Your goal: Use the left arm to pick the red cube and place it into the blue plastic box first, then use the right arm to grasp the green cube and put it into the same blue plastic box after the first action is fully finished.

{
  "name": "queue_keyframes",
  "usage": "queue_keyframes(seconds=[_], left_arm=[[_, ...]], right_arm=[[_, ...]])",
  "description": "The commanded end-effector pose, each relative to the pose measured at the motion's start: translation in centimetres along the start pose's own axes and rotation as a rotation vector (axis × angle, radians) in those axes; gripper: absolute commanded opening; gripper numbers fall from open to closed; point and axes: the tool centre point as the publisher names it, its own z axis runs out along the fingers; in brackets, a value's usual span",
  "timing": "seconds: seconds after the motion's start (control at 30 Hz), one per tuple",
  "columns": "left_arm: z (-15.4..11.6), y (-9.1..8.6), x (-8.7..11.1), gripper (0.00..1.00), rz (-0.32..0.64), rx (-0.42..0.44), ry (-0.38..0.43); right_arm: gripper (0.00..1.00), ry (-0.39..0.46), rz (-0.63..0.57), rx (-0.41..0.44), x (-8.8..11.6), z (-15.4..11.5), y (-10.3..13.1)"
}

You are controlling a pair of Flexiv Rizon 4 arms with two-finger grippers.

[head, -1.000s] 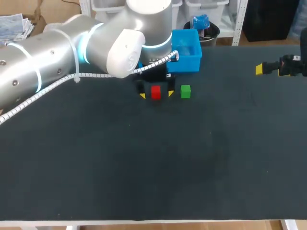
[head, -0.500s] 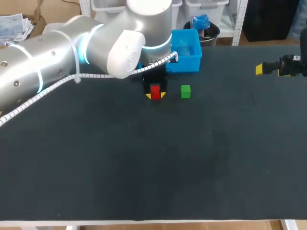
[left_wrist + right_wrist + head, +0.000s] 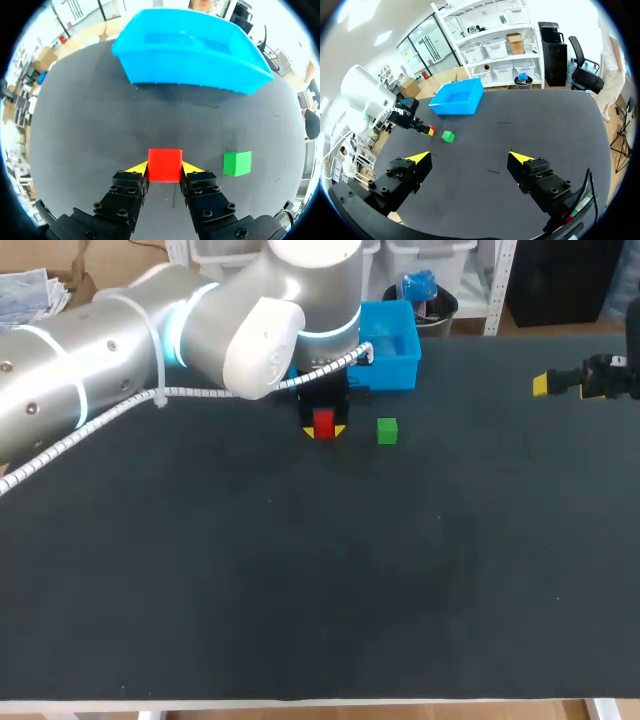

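Two yellow-tipped fingers of my left pincer (image 3: pixel 165 169) bear on the red cube (image 3: pixel 164 161) from opposite sides, so this pincer is pinching the cube. In the left wrist view the cube sits squarely between the tips, its top face level. I cannot tell from either view whether its underside touches the worktop (image 3: pixel 320 570) or stands clear of it. The green cube (image 3: pixel 237 163) lies on the worktop just beside the pinched cube, on the side of my right arm, apart from it and untouched. Ahead of the left pincer stands the blue plastic box (image 3: pixel 190 65), upright at the far edge of the worktop, with its open side up. Both cubes are outside it and near its front wall. In the head view my left arm (image 3: pixel 150 340) comes in from the left corner and covers part of the box. A white coiled cable (image 3: pixel 215 394) runs along that arm toward the wrist. My right pincer (image 3: pixel 470 157) is well apart from all of this, near the right edge of the worktop. Its fingers are spread wide with nothing between them, and it hangs above bare worktop. From its wrist view the green cube, the red cube and the box are seen far ahead, with the left pincer beside them.
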Motion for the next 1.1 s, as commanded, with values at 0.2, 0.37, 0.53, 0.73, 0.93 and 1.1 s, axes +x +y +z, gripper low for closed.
queue_keyframes(seconds=[0.2,0.37,0.53,0.73,0.93,1.1], left_arm=[[-3.7,0.8,-0.2,0.0,-0.007,0.023,-0.057],[-5.8,1.1,-0.7,0.0,-0.005,0.039,-0.081],[-7.8,1.7,-1.2,0.0,0.003,0.062,-0.104],[-10.6,2.0,-2.0,0.0,0.024,0.101,-0.147],[-13.0,2.1,-2.7,0.0,0.051,0.126,-0.183],[-13.7,2.4,-2.8,0.0,0.064,0.121,-0.203]], right_arm=[[1.0,0.0,-0.001,-0.001,0.0,0.0,0.0],[1.0,0.0,-0.001,-0.001,0.0,0.0,0.0],[1.0,0.0,-0.001,-0.001,0.0,0.0,0.0],[1.0,0.0,-0.001,-0.001,0.0,0.0,0.0],[1.0,0.0,-0.001,-0.001,0.0,0.0,0.0],[1.0,0.0,-0.001,-0.001,0.0,0.0,0.0]])
